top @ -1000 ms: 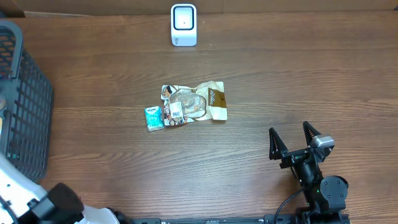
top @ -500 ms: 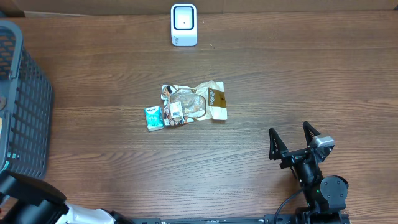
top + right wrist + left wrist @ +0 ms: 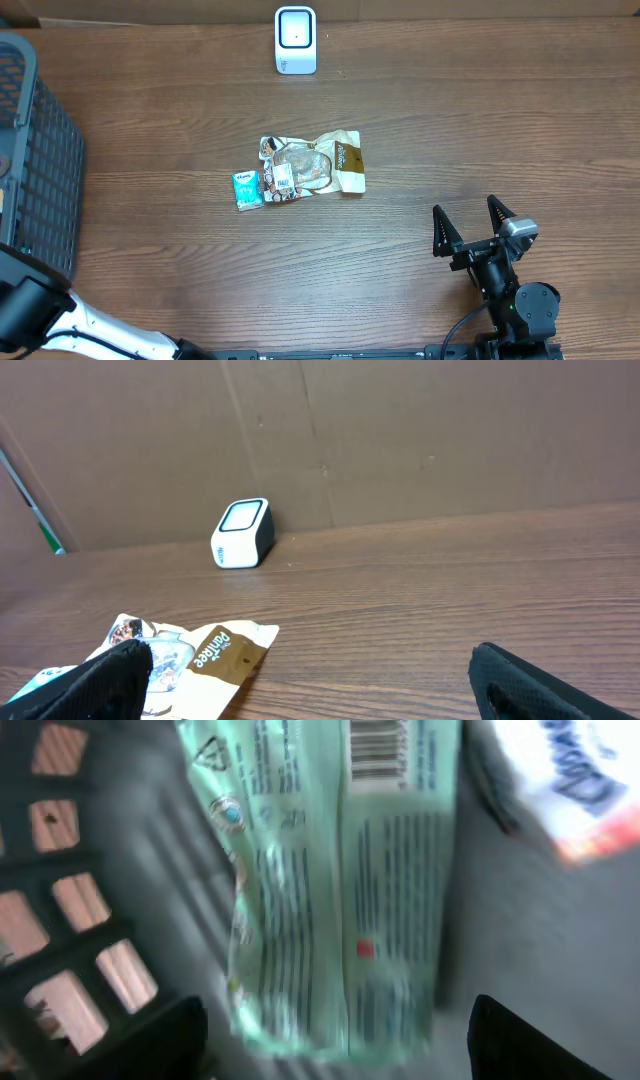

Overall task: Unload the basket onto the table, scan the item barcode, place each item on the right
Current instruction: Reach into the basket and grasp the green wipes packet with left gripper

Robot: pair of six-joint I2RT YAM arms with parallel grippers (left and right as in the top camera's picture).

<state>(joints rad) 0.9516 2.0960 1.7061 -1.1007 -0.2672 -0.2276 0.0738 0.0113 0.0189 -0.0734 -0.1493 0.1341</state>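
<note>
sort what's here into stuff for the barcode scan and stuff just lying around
likely for the job: scanner; green packet with barcode, in the basket; left fingers near it
lying about: snack bag; small teal packet; open right fingers

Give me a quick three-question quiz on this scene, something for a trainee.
1. True or false: the scanner stands apart from the snack bag.
2. What does the left wrist view show? A) a green packet with a barcode, in the basket; B) a bottle; C) bare table.
3. Fill in: the right gripper is ___.
Key: 1 true; 2 A; 3 open.
</note>
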